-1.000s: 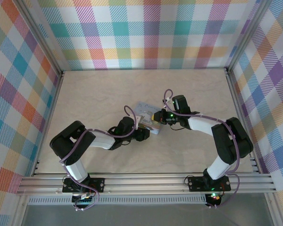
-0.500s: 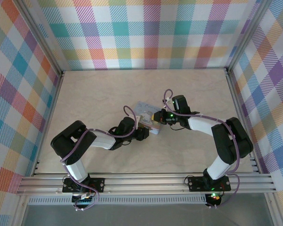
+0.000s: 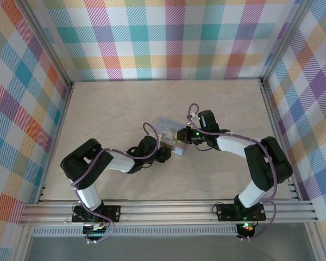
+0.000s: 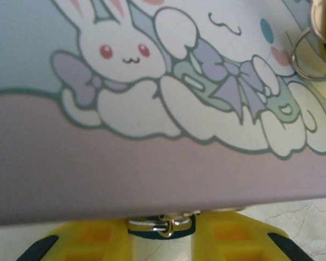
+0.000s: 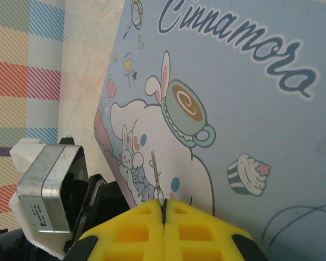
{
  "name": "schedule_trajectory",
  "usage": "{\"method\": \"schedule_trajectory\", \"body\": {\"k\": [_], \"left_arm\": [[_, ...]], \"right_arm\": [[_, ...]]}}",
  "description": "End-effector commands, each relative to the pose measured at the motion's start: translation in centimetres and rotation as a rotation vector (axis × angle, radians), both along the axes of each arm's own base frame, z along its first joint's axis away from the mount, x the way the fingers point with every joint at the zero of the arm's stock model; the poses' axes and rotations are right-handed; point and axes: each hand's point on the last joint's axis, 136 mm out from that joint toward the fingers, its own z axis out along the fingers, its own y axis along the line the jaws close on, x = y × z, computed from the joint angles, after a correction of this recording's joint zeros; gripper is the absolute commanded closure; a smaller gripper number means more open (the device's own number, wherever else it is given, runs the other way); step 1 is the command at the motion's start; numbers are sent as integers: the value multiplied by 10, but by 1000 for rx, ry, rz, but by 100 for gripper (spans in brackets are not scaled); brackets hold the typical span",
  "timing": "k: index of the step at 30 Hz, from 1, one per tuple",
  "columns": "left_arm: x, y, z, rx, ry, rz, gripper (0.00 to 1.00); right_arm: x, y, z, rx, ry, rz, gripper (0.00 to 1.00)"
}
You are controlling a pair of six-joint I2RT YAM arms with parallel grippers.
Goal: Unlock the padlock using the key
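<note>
I'm seeing in the right wrist view the right gripper [image 5: 163,209] pinching the key [image 5: 156,174], its shaft sticking out ahead of the closed jaws over the tin [image 5: 250,136], while the left wrist view is showing the padlock [image 4: 162,225] sitting between the jaws of the left gripper [image 4: 162,236], mostly cut off, so I can't tell whether they're clamping it.

Top cam overhead facing table [image 3: 125,103], wrist cams v. close, prob. sharing tin lid [image 5: 250,125]

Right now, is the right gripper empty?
No, the right gripper is shut on the thin metal key, whose shaft sticks out from between its yellow fingers over the blue tin.
</note>
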Motion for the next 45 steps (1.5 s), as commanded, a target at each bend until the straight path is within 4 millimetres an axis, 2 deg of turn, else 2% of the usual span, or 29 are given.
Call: {"method": "schedule_trajectory", "body": {"k": [1, 5, 8, 16, 21, 29, 36, 45], "left_arm": [[4, -9, 26, -57, -32, 8, 75], [-2, -9, 35, -83, 18, 13, 75], [-7, -8, 42, -92, 78, 31, 74], [-22, -8, 66, -169, 217, 65, 75], [-26, -12, 83, -198, 259, 59, 76], [-29, -13, 93, -207, 314, 70, 79], [-30, -17, 97, -218, 350, 77, 80], [-31, -19, 92, -217, 389, 86, 81]], "right_arm": [[-7, -6, 4, -27, -36, 1, 100], [-9, -14, 31, -33, -161, -5, 100], [-18, -27, 44, -74, -260, -12, 100], [-64, -59, 49, -96, -426, -40, 100], [-87, -67, 46, -92, -507, -62, 100], [-105, -53, 32, -138, -578, 11, 100], [-108, -30, 20, -166, -616, 74, 100], [-106, -15, 2, -209, -631, 102, 100]]}}
